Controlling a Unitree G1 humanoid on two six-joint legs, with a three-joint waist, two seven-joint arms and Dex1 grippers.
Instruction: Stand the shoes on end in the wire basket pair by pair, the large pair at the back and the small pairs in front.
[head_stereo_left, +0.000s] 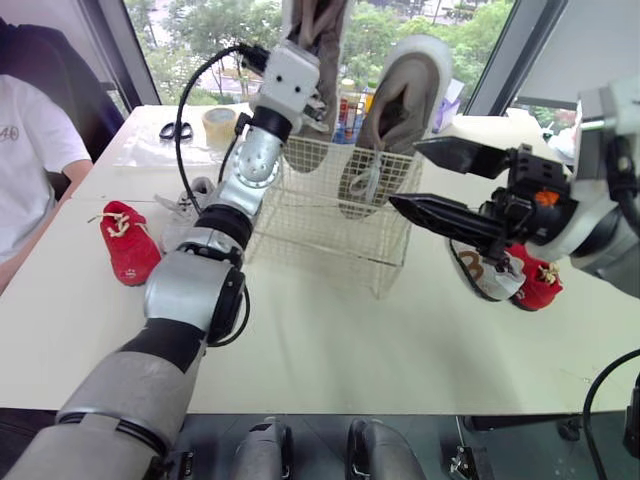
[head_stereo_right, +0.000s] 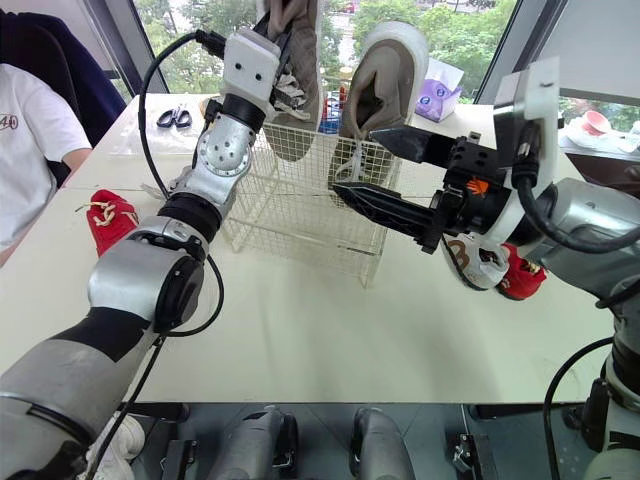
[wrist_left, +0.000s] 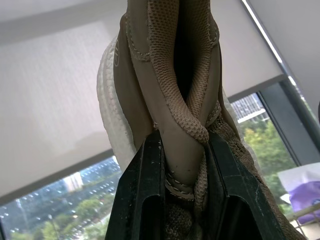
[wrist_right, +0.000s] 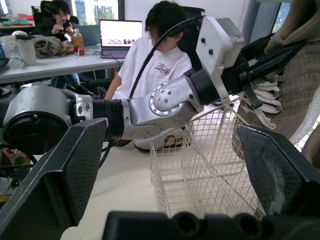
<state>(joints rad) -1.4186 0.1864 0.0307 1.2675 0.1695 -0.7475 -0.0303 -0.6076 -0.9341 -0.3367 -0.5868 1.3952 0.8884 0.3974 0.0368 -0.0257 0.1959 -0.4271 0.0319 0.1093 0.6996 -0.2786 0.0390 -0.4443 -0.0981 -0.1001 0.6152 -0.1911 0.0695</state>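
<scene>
Large tan shoe (wrist_left: 170, 75) hangs upright at the back left of the wire basket (head_stereo_left: 330, 215). My left gripper (wrist_left: 184, 136) is clamped on its collar, and I cannot tell whether its lower end is inside the rim. Second tan shoe (head_stereo_left: 400, 110) stands on end at the basket's back right. My right gripper (head_stereo_left: 408, 174) hovers by the basket's right front, fingers spread wide, holding nothing. Right of the basket, a small white shoe (head_stereo_left: 480, 272) and a small red shoe (head_stereo_left: 540, 285) lie touching on the table (head_stereo_left: 330, 340). Left of the basket lie another red shoe (head_stereo_left: 128, 245) and a small grey shoe (head_stereo_left: 185, 205)
</scene>
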